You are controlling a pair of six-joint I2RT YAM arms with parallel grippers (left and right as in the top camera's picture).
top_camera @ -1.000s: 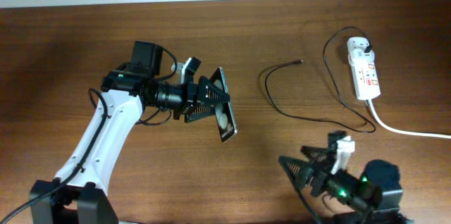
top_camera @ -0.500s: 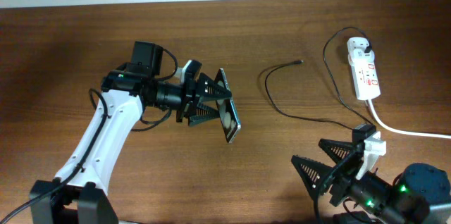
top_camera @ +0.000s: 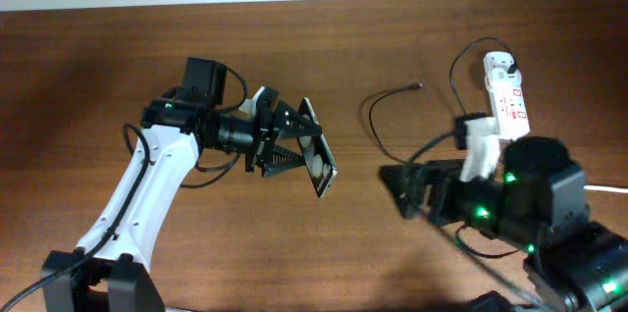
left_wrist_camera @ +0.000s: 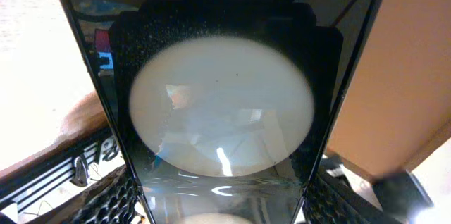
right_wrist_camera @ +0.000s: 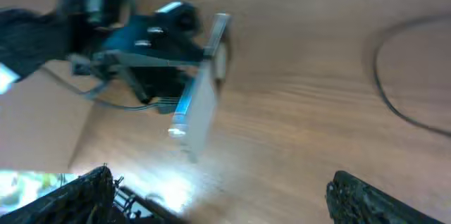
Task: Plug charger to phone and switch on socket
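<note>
One phone [top_camera: 316, 158] is held clear of the bench [top_camera: 78, 77], left of centre, standing on its edge and tilted. The left hand [top_camera: 292, 141] is clamped on it, one finger on each long side edge. In the left wrist view the phone fills nearly the whole picture: one white round patch [left_wrist_camera: 222, 104] shows in full, and the top of a second peeks in at the lower edge.

One charger [top_camera: 374, 135] lies on the bench to the right of the phone and well apart from it. Its small tip [top_camera: 419, 86] rests free on the wood, and the thin black cable loops down and passes under the right arm. Its black plug [top_camera: 512, 64] sits at the far end of the one socket [top_camera: 508, 101], a white strip near the right rear of the bench.

The right hand [right_wrist_camera: 218, 189] hangs above the bench between phone and socket, its two fingers spread wide and holding nothing.
</note>
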